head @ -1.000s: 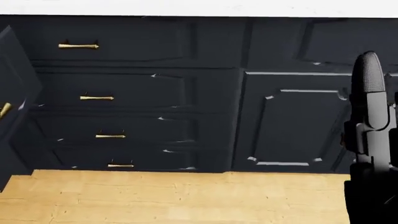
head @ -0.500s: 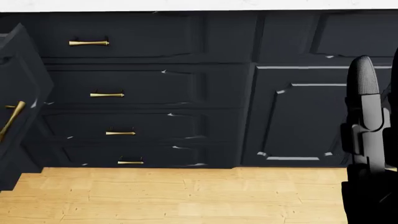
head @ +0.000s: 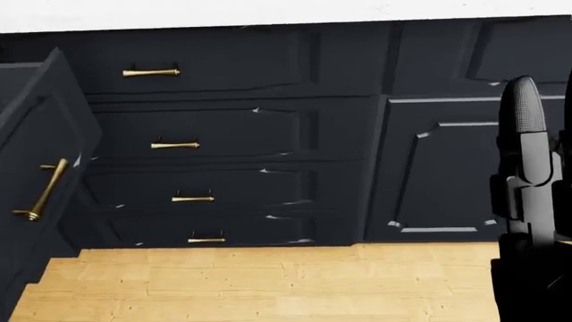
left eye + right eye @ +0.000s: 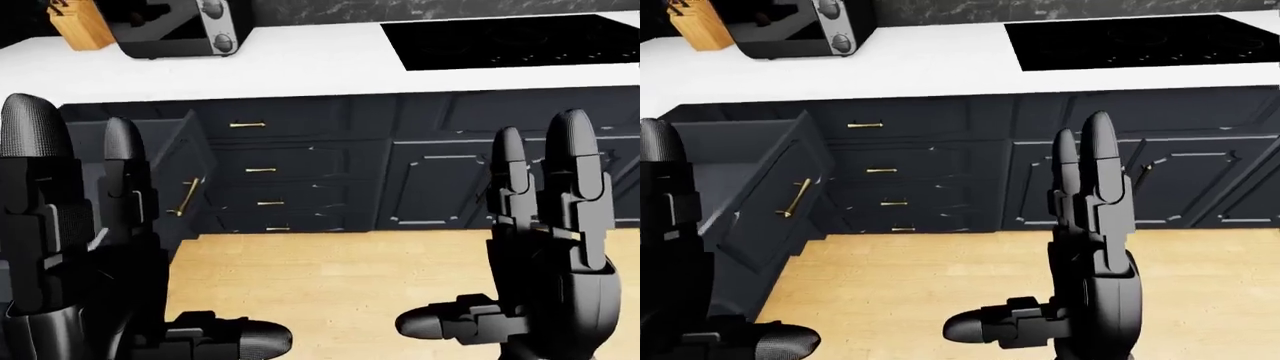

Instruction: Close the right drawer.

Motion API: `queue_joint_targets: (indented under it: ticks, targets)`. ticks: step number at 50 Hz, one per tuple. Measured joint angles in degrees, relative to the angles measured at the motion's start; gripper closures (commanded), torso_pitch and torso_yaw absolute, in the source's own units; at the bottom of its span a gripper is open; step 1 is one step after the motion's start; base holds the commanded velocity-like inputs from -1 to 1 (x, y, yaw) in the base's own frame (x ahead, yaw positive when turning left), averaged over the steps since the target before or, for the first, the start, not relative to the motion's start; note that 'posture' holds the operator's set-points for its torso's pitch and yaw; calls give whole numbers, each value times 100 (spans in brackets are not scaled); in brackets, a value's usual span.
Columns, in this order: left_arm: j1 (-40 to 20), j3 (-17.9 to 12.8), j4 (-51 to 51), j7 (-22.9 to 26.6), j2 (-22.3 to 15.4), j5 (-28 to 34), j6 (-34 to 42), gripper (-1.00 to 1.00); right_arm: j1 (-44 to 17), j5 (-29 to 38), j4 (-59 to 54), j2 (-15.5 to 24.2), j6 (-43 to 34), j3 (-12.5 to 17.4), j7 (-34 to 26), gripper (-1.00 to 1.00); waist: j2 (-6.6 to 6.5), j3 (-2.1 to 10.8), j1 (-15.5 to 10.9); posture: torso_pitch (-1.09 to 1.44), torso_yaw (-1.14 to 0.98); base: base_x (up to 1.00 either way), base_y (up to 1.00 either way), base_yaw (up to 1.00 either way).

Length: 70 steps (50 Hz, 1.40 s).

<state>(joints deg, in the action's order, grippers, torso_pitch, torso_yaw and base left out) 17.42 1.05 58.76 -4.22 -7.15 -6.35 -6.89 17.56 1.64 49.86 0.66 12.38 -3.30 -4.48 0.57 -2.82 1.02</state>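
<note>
Two hands, left hand (image 4: 90, 300) and right hand (image 4: 1090, 300), open, gripping nothing. Camera panned left: open drawer (image 4: 760, 202) shows more, left of drawer stack (image 3: 179, 144). Not yet touched.

A white counter (image 4: 300, 67) runs across the top of the left-eye view. On it, at 1 o'clock, is a flat black stove top (image 4: 520, 41). At 11 o'clock sits a black and silver oven (image 4: 180, 30) with round knobs. Just beside it, farther left, is a wooden knife block (image 4: 82, 26).

Under the counter are four shut dark drawers (image 3: 206, 134) in a stack, each with a small gold handle (image 3: 151, 72). At 3 o'clock from them is a dark cupboard door (image 3: 447, 174). The floor (image 4: 340, 277) is light wood, at 6 o'clock.
</note>
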Motion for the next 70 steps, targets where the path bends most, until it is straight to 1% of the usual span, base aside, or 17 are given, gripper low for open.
queue_joint_targets:
  ticks: [4, 6, 13, 20, 22, 26, 30, 32, 33, 36, 40, 46, 48, 52, 56, 59, 70]
  targets:
    - [3, 26, -15, 14, -12, 8, -24, -100, 15, -25, -38, 4, 8, 45, 13, -100, -321, -24, 34, 0, 0, 0, 54, 0]
    - [11, -10, -18, -3, -24, 3, -21, -100, 4, -25, -27, -8, -2, 27, 8, -100, -575, 50, -2, 0, 0, 0, 54, 0]
    - [14, -29, -63, -42, -29, -4, 22, -100, 11, -6, -61, -22, -44, -16, -30, -100, -156, -20, -73, 0, 0, 0, 54, 0]
    - [9, -15, -34, -33, -9, 23, 12, -100, -14, -28, -30, -28, 0, -13, -38, -100, 157, -48, -91, 0, 0, 0, 54, 0]
    - [-5, 37, -80, -9, 18, 23, 18, -100, -12, -32, -85, -4, -17, 48, -23, -100, 66, -72, 6, 0, 0, 0, 54, 0]
    - [12, 22, -108, -8, -9, 18, 77, -100, 15, -38, -123, -11, -103, 63, -10, -100, 156, 73, 6, 0, 0, 0, 54, 0]
    - [-7, 26, 21, -17, -12, 18, 5, -100, 2, -61, 33, -7, -27, 49, -15, -100, -176, -43, 36, 0, 0, 0, 54, 0]
    - [-1, 20, 24, -18, -28, 12, -11, -100, 1, -60, 61, -8, -34, 38, -10, -100, -463, -6, 10, 0, 0, 0, 54, 0]
    - [-14, -28, -28, -35, -62, 2, -8, -100, -5, -54, 24, -47, -40, -12, -21, -100, -491, 16, -49, 0, 0, 0, 54, 0]
    - [38, -52, -136, -82, -60, -9, 51, -100, 30, -32, -107, -32, -113, -78, -61, -100, -410, 4, -141, 0, 0, 0, 53, 0]
    - [27, -1, -56, -57, -44, 3, 23, -100, 21, -36, -43, -22, -104, -25, -43, -100, -111, -37, -108, 0, 0, 0, 54, 0]
    - [31, -4, -36, -34, -22, 29, -4, -100, 3, -39, -17, -19, -37, -35, -56, -100, 183, -82, -59, 0, 0, 0, 53, 0]
    - [23, 54, -73, 1, 26, 45, 3, -100, 5, -45, -81, 2, -44, 21, -41, -100, 114, -81, 44, 0, 0, 0, 54, 0]
    - [43, 37, -102, 32, 20, 41, 55, -100, 34, -40, -129, -1, -116, 19, -15, -100, 175, 69, 15, 0, 0, 0, 54, 0]
    - [26, 44, 14, 31, 16, 38, -28, -100, 4, -44, -2, 5, -37, 25, -14, -100, -169, -42, 44, 0, 0, 0, 54, 0]
    - [8, 7, -9, 16, -19, 33, -34, -100, -11, -37, -34, -26, -34, -4, -21, -100, -502, 31, -20, 0, 0, 0, 54, 0]
    - [23, -11, -41, 13, 29, 47, 16, -100, -12, -31, -9, -22, -54, -42, -51, -100, 41, -83, -78, 0, 0, 0, 54, 0]
